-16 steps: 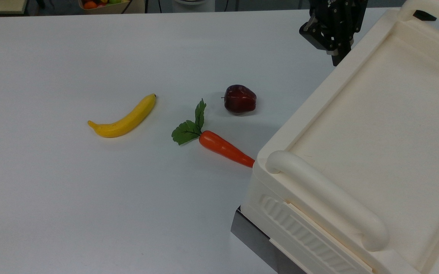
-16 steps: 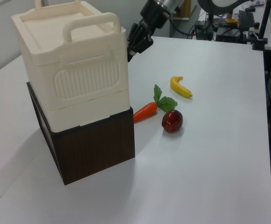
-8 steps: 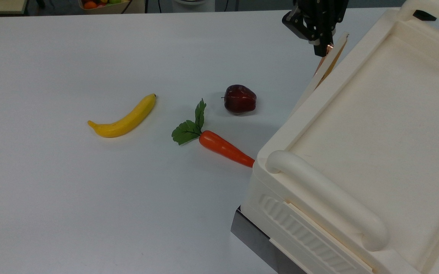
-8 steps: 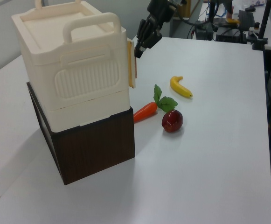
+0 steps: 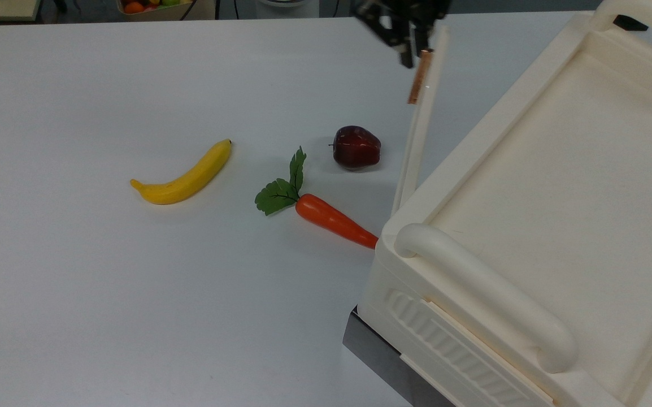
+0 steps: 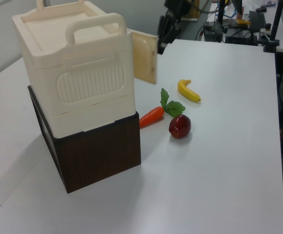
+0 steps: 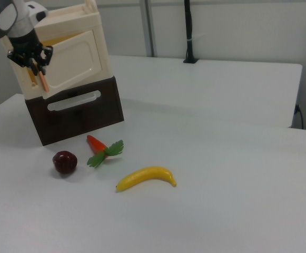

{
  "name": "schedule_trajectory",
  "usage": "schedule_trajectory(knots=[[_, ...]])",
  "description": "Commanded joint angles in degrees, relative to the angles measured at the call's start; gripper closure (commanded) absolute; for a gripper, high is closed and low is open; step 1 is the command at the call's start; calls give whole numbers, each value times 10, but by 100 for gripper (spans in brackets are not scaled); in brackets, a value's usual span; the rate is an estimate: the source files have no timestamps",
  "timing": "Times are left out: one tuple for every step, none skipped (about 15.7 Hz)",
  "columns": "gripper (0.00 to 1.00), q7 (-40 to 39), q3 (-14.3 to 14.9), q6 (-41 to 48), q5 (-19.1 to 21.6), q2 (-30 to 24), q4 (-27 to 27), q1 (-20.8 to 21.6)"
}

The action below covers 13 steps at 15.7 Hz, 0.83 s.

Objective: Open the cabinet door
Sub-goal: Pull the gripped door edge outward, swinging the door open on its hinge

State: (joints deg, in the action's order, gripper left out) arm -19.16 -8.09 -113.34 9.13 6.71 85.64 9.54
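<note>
The tabletop [image 5: 77, 316] is a plain white, matt surface carrying all items. The cabinet [image 6: 73, 73] is a large cream moulded-plastic box with rounded corners, a recessed flat lid, a thick rounded handle bar [image 5: 484, 294] and a ribbed drawer front [image 6: 90, 80]; it sits on a dark wood-grain base [image 6: 100, 156].

The cabinet door [image 6: 144, 57] is a flat rectangular cream plastic panel, smooth, with a recessed face framed by a raised border as the right view [image 7: 76, 58] shows. It stands partly open, swung out from the cabinet's side, hinged along one upright edge at the cabinet corner. In the top view the panel [image 5: 421, 121] appears edge-on as a long thin strip, its long axis running from the cabinet corner away towards the fingers. A small copper-coloured strip [image 5: 419, 76] lies on the free edge, directly at the fingers.

The gripper [image 5: 409, 45] is black and meets the door's free upper edge; in the left view it [image 6: 164, 34] sits just beyond the panel's far edge. The fingers [image 7: 37, 66] look narrow and close to the copper strip, but whether they clamp the edge cannot be told.

Well below the fingers in the top view lie a yellow curved banana [image 5: 185, 175], an orange tapered carrot [image 5: 331, 219] with green fabric-like leaves, its tip touching the cabinet, and a glossy dark red apple [image 5: 356, 147].
</note>
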Motion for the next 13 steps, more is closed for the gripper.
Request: schedule_trajectory(knots=[[0, -13, -1, 71, 4, -41, 13, -54], [0, -12, -1, 86, 0, -47, 6, -70], [0, -12, -1, 102, -5, -49, 0, -84], [0, -13, -1, 122, -12, -53, -10, -93], [0, -12, -1, 137, -21, -58, -20, -101], [0, -7, 0, 145, -24, -60, -28, -104], [0, -5, -1, 146, -25, -61, -35, -105], [0, -4, -2, 145, -25, -61, -41, -103], [0, 5, -3, 142, -24, -60, -43, -101], [0, 24, -5, 141, -25, -60, -43, -99], [0, 41, -7, 138, -26, -59, -43, -97], [0, 48, -8, 135, -26, -58, -44, -96], [0, 53, -9, 130, -25, -56, -44, -95]])
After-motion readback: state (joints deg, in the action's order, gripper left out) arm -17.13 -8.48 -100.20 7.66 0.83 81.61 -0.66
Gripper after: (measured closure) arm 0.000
